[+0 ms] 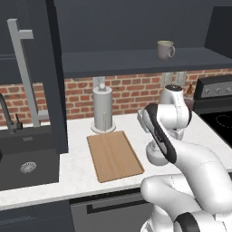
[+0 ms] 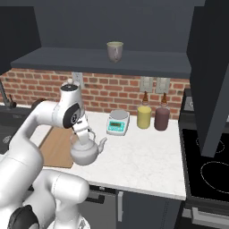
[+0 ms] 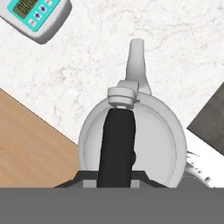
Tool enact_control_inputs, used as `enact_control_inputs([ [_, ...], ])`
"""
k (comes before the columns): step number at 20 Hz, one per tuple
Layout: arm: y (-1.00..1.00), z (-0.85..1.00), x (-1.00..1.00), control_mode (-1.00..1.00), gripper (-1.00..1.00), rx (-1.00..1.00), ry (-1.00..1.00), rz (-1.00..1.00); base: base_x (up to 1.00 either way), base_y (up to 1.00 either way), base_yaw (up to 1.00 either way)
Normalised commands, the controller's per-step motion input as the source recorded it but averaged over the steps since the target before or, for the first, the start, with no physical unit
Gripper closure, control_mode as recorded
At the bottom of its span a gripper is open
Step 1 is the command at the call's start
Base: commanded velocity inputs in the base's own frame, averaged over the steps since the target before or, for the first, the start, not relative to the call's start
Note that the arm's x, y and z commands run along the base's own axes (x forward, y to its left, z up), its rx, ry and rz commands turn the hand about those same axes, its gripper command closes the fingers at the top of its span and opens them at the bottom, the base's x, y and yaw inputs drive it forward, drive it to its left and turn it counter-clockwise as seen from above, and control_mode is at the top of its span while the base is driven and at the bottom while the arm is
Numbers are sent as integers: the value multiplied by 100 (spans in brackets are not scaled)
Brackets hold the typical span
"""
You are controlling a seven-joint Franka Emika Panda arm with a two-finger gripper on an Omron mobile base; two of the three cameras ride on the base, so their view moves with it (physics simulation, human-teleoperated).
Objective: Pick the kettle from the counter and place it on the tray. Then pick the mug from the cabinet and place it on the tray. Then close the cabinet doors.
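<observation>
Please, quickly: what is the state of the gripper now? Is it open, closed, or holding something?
Gripper: closed on the dark arched handle of the kettle, holding it beside the tray.

The gripper reaches down onto the handle of the kettle, apparently clamped on it, though the fingers are hard to make out. The kettle sits just beside the tray on the counter. Behind stand a white scale, a yellow jar and a dark-red jar. The mug rests on the cabinet shelf.
</observation>
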Motion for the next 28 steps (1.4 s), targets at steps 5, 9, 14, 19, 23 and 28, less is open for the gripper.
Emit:
enact_control_inputs([
  [5,57,43,-24,-100,100,0,-10,0,0,0,0],
  [9,65,30,-15,-100,100,-1,-14,0,0,0,0],
  [14,43,35,9,-100,100,-5,-19,0,0,0,0],
  [19,55,10,21,-100,100,-1,0,0,0,0,0],
  [23,46,1,45,-100,100,0,0,0,0,0,0],
  [28,43,0,49,-100,100,0,1,0,0,0,0],
])
